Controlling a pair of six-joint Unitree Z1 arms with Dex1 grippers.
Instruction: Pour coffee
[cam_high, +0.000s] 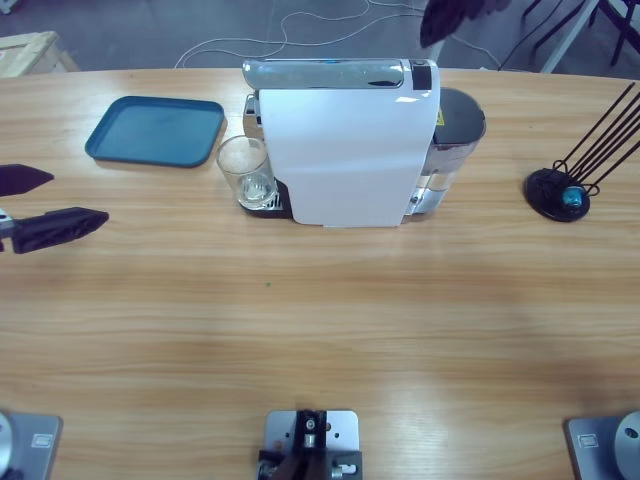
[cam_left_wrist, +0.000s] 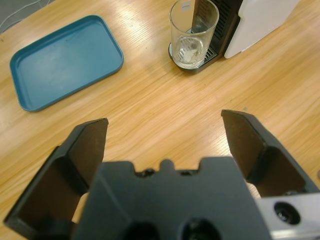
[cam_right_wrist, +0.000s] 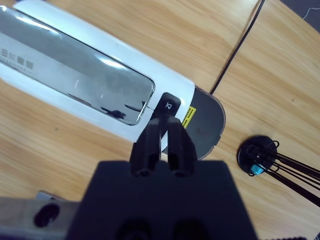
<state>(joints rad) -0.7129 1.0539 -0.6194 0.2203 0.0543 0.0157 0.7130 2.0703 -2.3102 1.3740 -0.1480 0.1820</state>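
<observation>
Closest to the high camera lies the front half of the long wooden table (cam_high: 330, 330), a wide bare stretch of wood from the left edge to the right edge.

Behind it, near the middle of the far edge, stands the white coffee machine with a silver mirrored top (cam_high: 345, 140). Its long axis runs parallel to the far edge, and its spout end points to the left edge. At that end a clear drinking glass (cam_high: 245, 172) stands upright on the black drip grate, just beside the white body. No dark coffee can be made out in the glass; its bottom looks pale.

Left of the glass, apart from it, a blue-green rectangular plastic tray (cam_high: 155, 130) lies flat near the far edge. Near the right edge is a round black wire capsule stand (cam_high: 560, 192) with one blue capsule, well apart from the machine.

Coming in from the left edge, the left gripper (cam_high: 35, 205) has its fingers wide apart and holds nothing; open wood lies between it and the glass.

Above the machine's right end, the right gripper (cam_right_wrist: 165, 134) has its fingers pressed together, with nothing between them, just beside the small black button (cam_right_wrist: 170, 105).
</observation>
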